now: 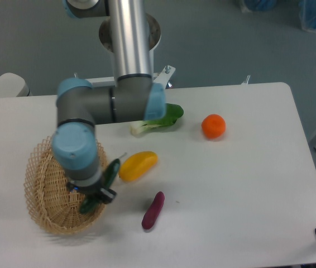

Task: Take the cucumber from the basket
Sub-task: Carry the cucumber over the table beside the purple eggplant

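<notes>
Camera: cucumber [110, 172] over basket [42, 190] rim

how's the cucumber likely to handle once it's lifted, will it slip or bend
The cucumber looks smooth and slim, so it may slip or swivel in the hand. Its nearly straight shape over the basket rim suggests it's stiff, unlikely to droop. Being rounded, it would probably roll if dropped on the table.

white table [247, 195] carries basket [43, 192], yellow fruit [138, 166], eggplant [153, 210], orange [213, 126], leafy green [161, 120].
</notes>
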Motion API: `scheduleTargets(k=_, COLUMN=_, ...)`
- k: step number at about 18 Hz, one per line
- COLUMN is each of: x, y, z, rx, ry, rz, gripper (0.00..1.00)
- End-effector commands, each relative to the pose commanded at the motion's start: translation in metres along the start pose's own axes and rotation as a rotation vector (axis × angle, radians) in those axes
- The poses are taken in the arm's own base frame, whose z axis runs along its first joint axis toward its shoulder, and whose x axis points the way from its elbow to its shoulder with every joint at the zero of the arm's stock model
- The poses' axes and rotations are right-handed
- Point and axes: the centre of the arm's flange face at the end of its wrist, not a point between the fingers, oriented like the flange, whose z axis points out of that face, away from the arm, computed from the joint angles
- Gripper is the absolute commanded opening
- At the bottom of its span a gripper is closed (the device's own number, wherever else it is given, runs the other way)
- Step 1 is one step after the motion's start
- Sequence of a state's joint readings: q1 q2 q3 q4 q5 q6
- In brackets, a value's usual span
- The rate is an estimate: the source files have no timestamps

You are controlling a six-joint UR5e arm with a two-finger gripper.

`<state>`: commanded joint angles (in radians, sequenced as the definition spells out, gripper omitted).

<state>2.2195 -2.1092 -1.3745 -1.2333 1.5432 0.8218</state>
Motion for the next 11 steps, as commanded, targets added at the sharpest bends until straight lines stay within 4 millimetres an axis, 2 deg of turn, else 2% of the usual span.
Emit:
scheduleTargets(k=4, x=-0.041, y=0.028, z=0.003, rx=-0.008, ry=-0.007, rz=0.057, gripper=0.38)
scheduleTargets(k=9, x=-0.098, y=0.050, z=0.009, rx=-0.005, ry=-0.016, rz=0.131, gripper=0.39)
scheduleTargets(k=11, x=-0.113, y=0.053, z=0.012, rx=-0.002, ry=-0.020, rz=0.157, gripper=0.39)
